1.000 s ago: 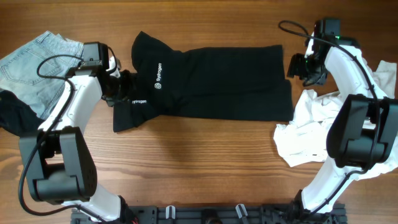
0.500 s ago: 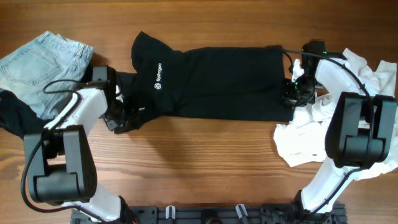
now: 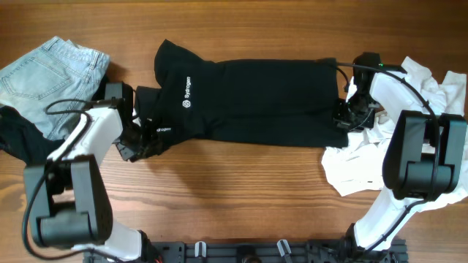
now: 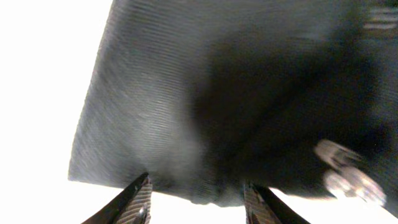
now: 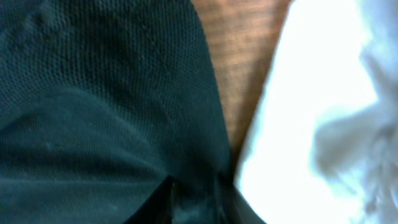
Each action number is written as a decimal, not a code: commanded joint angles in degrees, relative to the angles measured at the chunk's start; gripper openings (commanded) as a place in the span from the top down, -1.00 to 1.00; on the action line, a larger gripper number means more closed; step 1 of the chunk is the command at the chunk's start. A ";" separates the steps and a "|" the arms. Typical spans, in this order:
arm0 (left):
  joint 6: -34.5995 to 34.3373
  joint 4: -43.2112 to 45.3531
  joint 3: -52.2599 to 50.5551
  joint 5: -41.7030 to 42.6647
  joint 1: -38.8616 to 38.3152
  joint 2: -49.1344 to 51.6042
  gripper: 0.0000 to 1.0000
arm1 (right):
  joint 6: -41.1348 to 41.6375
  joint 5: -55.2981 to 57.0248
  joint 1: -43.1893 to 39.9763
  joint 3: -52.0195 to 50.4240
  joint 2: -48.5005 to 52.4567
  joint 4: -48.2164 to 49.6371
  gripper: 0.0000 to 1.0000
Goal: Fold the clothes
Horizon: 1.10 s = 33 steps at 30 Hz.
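Note:
A black T-shirt (image 3: 248, 98) with small white print lies spread across the far middle of the wooden table. My left gripper (image 3: 137, 144) is at the shirt's lower-left sleeve; in the left wrist view its fingers (image 4: 199, 202) are open with the black cloth's hem (image 4: 205, 124) just at the tips. My right gripper (image 3: 344, 119) is at the shirt's right edge; in the right wrist view its fingers (image 5: 194, 200) are close together with black fabric (image 5: 112, 93) lying under them.
Light blue jeans (image 3: 51, 73) lie at the far left with a dark garment (image 3: 18, 139) below them. A pile of white clothing (image 3: 365, 157) lies at the right, touching the shirt's right edge, and shows in the right wrist view (image 5: 311, 106).
Both grippers have moved toward the near side onto the shirt's edges. The left one went from the upper sleeve to the lower-left sleeve; the right one came down to the right edge.

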 commanded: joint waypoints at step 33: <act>10.32 24.85 11.80 -24.68 -23.54 -0.35 -0.24 | 0.94 1.20 -0.26 3.74 0.17 -0.85 0.18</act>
